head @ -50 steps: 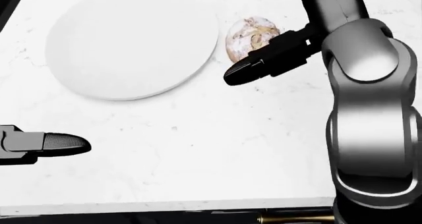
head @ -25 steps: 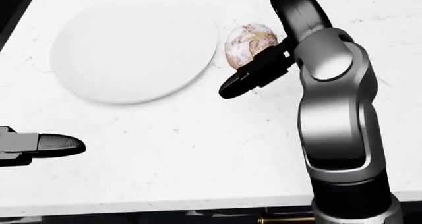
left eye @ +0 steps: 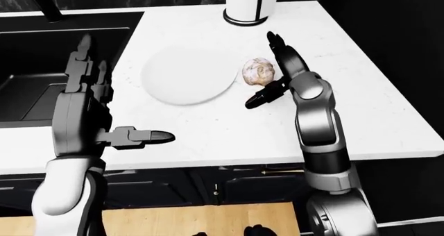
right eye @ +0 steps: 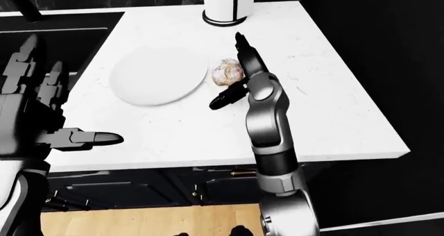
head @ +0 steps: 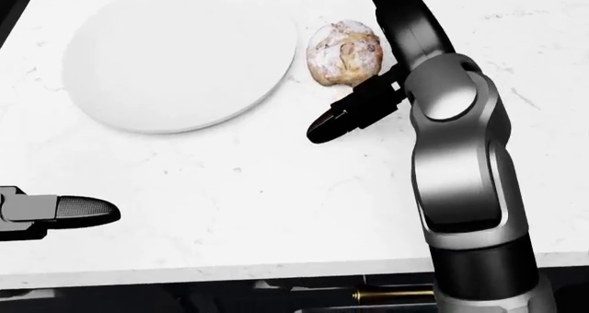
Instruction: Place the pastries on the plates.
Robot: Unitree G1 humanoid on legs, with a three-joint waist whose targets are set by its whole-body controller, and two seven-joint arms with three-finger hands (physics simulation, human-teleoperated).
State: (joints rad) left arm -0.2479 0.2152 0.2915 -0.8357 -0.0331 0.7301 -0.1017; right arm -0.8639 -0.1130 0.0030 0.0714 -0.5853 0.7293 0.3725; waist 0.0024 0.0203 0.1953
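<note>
On the white tabletop [left eye: 208, 126] in the left-eye view, pastry [left eye: 258, 71] lies just right of the plate [left eye: 186, 82], off it. Right hand [left eye: 274, 69] spread wide against pastry's right side, thumb pointing down-left. Left hand [left eye: 104, 111] open, empty, near sink [left eye: 41, 85]. Head view: pastry close beside plate rim, apart. Right-eye view: white cylinder [right eye: 225, 4] at top.
</note>
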